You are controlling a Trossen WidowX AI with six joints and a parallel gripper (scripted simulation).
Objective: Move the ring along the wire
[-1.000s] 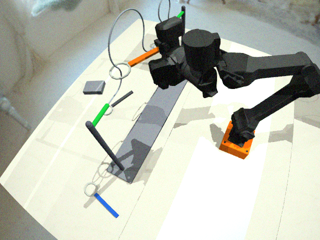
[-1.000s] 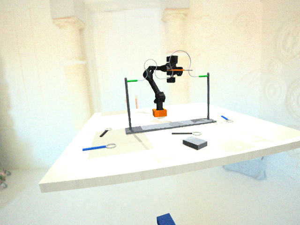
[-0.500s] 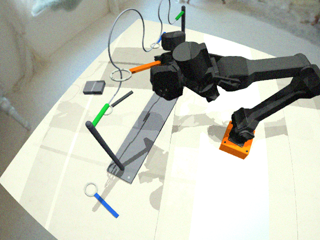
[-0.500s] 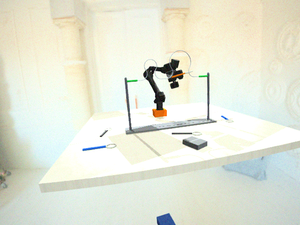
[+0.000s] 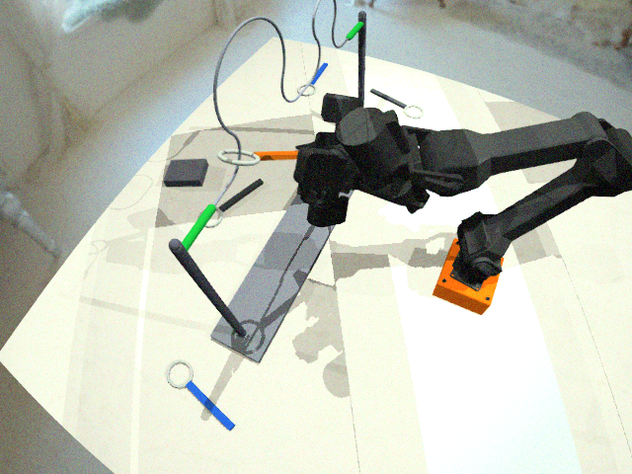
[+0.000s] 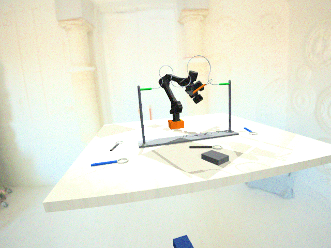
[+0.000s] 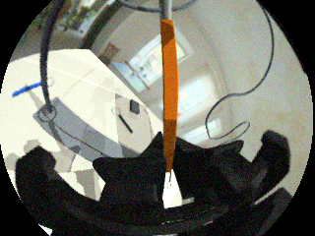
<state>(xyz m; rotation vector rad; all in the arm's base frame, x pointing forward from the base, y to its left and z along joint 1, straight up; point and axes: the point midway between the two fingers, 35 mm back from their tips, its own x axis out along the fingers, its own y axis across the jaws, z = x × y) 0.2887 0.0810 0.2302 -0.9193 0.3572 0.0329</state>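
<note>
The ring (image 5: 255, 158) (image 6: 210, 80) is around the thin grey wire (image 5: 214, 86) (image 6: 198, 55), low on the tall loop's side towards the near green part (image 5: 198, 226) (image 6: 224, 83). Whether ring and wire touch, I cannot tell. My gripper (image 6: 193, 92) (image 7: 161, 134) is shut on the orange handle (image 5: 276, 155) (image 6: 199, 88) (image 7: 169, 84), which slopes up to the ring in the exterior view; in the top view the arm hides the fingertips. The other green part (image 5: 355, 31) (image 6: 146, 89) is at the far post (image 5: 361, 61) (image 6: 141, 114).
The near post (image 5: 208, 290) (image 6: 229, 106) stands on the grey base plate (image 5: 276, 255) (image 6: 160, 141). A dark block (image 5: 185, 172) (image 6: 215, 157) and several loose rings with blue or black handles lie on the table. A smaller wire loop rises beyond the tall one.
</note>
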